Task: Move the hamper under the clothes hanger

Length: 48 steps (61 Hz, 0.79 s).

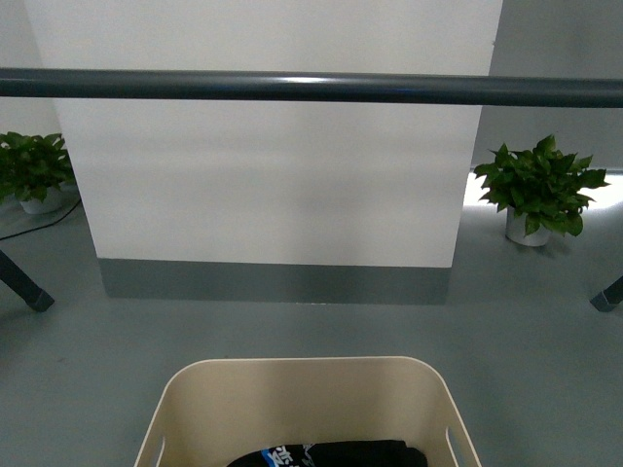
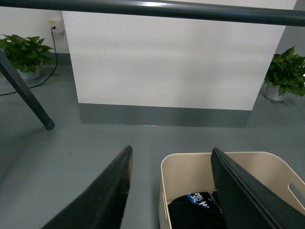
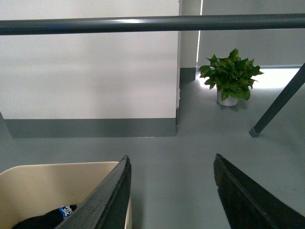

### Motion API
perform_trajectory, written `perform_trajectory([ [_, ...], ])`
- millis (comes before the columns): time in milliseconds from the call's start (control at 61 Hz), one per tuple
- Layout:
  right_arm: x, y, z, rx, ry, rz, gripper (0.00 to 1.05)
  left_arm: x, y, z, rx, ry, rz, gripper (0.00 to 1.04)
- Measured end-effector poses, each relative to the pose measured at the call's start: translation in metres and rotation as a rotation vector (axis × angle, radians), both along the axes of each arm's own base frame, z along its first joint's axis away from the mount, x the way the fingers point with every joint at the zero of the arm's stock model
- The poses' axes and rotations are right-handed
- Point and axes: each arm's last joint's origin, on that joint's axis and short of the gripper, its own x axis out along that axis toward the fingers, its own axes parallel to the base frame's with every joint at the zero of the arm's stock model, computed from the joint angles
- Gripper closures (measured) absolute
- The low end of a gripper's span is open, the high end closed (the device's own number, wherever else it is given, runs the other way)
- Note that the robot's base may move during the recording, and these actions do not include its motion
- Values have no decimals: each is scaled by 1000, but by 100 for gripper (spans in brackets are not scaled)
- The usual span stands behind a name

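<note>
The cream hamper [image 1: 302,384] stands on the grey floor at the bottom middle of the front view, with dark clothing [image 1: 331,453] inside. The dark grey bar of the clothes hanger [image 1: 311,88] runs across the view beyond it; leg feet show at far left [image 1: 24,287] and right [image 1: 605,297]. My left gripper [image 2: 170,157] is open, one finger outside the hamper's left wall [image 2: 164,191] and one inside. My right gripper [image 3: 171,164] is open, one finger over the hamper's right rim [image 3: 57,167], the other over the floor. Neither gripper shows in the front view.
A white wall panel [image 1: 273,175] with a grey base stands behind the rack. Potted plants sit at the far left [image 1: 34,170] and at the right [image 1: 540,190]. A cable [image 2: 50,62] runs from a wall socket to the floor.
</note>
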Motion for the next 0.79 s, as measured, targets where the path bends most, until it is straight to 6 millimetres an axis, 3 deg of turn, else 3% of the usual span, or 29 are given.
perform_trajectory([
  [311,0,0,0,0,0,0,6,0,0,0,0,0,0,6],
  [786,0,0,0,0,0,0,8,0,0,0,1,0,0,7],
])
